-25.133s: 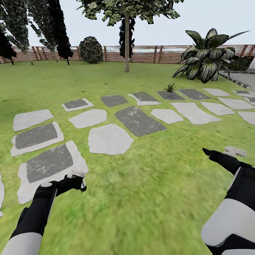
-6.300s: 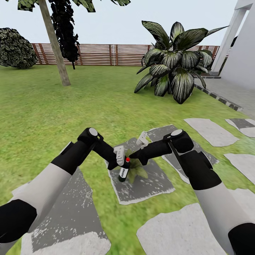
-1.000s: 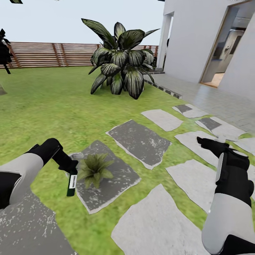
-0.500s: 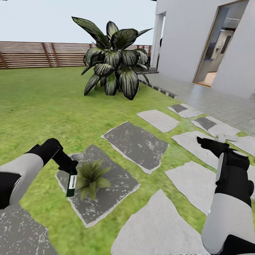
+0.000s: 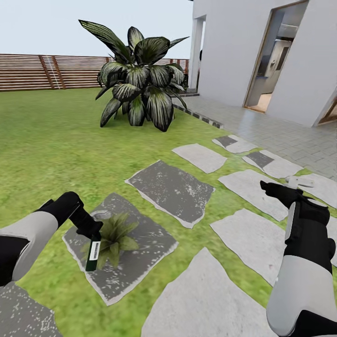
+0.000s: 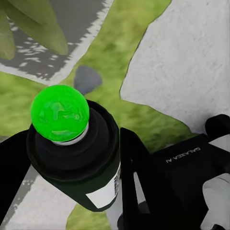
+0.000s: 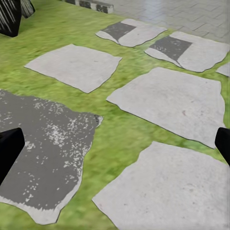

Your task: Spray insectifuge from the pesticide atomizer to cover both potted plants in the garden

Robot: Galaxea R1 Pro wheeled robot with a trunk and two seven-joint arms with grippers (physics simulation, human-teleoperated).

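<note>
**Atomizer hanging in left pincer beside plant**

Lower left of head view: left pincer (image 5: 92, 230) clamped on atomizer (image 5: 93, 251), bottle hanging downward below the fingers, white label facing the camera. Just right of the bottle, touching or overlapping in view, a potted plant (image 5: 113, 234) on a dark stepping stone (image 5: 135, 262). In left wrist view: atomizer (image 6: 81, 158) seen end-on between the black fingers (image 6: 143, 177), a bright green ball at its tip, plant leaves (image 6: 36, 24) at upper left, grass and stone beyond.

Right side of head view: right pincer (image 5: 299, 182) over pale stones, holding nothing, fingertips at both edges of right wrist view, spread wide. Upper centre: big striped palm (image 5: 138, 84); fence (image 5: 47, 71) upper left; house (image 5: 262, 51) upper right.
</note>
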